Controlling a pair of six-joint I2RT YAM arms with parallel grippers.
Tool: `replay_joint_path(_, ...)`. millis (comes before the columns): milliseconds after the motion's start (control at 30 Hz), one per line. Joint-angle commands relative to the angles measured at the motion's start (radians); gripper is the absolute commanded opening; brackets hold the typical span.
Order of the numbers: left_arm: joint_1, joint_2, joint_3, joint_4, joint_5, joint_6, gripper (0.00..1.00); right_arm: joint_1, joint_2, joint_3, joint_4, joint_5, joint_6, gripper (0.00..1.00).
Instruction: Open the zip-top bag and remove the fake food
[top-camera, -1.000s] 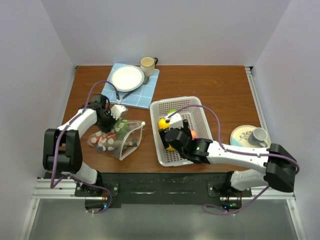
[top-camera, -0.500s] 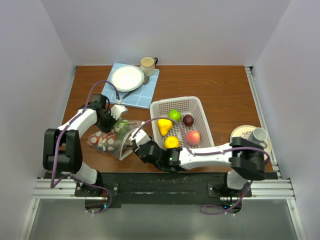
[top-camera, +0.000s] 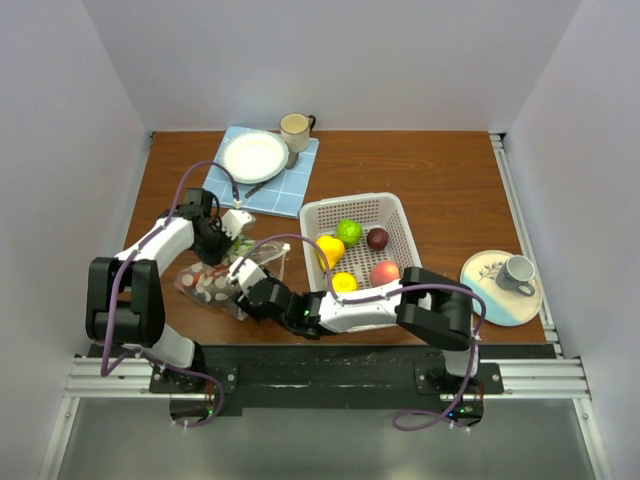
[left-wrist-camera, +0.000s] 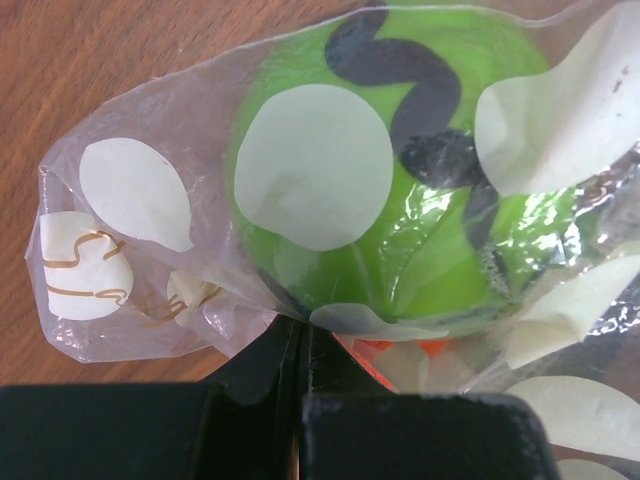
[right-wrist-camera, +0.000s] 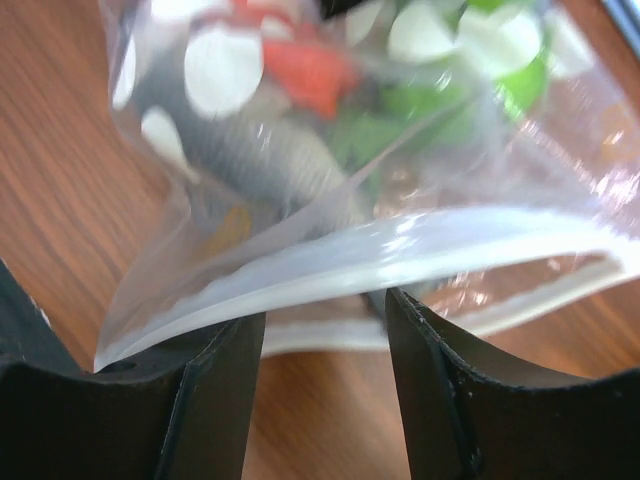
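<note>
The zip-top bag (top-camera: 215, 282), clear with white dots, lies on the table left of the white basket. My left gripper (top-camera: 222, 246) is shut on the bag's far end. In the left wrist view its jaws (left-wrist-camera: 300, 335) pinch the plastic just below a green fake fruit (left-wrist-camera: 400, 200) with black zigzags. My right gripper (top-camera: 247, 290) is open at the bag's near, open mouth. In the right wrist view the white zip rim (right-wrist-camera: 400, 250) lies just ahead of the open fingers (right-wrist-camera: 430, 390). Red (right-wrist-camera: 300, 70) and green (right-wrist-camera: 430, 105) fake food shows inside the bag.
The white basket (top-camera: 400, 215) holds several fake fruits: a yellow one (top-camera: 328, 250), a green one (top-camera: 349, 231), a maroon one (top-camera: 377, 239), a red one (top-camera: 385, 272). A plate on a blue mat (top-camera: 254, 155) and a mug (top-camera: 294, 127) stand at the back. A saucer with a cup (top-camera: 505, 273) is at the right.
My right gripper has swung left from over the basket to the bag's open mouth. The left gripper has stayed shut on the bag.
</note>
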Motion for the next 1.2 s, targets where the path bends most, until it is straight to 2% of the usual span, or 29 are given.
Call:
replay_joint_path(0,-0.002,0.016,0.002,0.016,0.009,0.004,0.0,-0.046,-0.003,0.035,0.111,-0.033,-0.004,0.56)
replay_joint_path(233,-0.002,0.021,0.002,0.019,0.012,0.001,0.0,-0.074,0.103,0.091,0.16,-0.115,0.005,0.56)
replay_joint_path(400,-0.002,0.019,0.005,0.014,0.005,0.001,0.0,-0.069,0.166,0.118,0.188,-0.236,0.024,0.61)
replay_joint_path(733,-0.002,0.027,0.015,0.011,0.018,-0.005,0.0,-0.06,0.149,0.059,0.249,-0.499,0.001,0.73)
replay_joint_path(1167,-0.002,0.027,0.042,-0.002,0.017,0.001,0.0,-0.057,0.207,0.064,0.17,-0.491,-0.028,0.74)
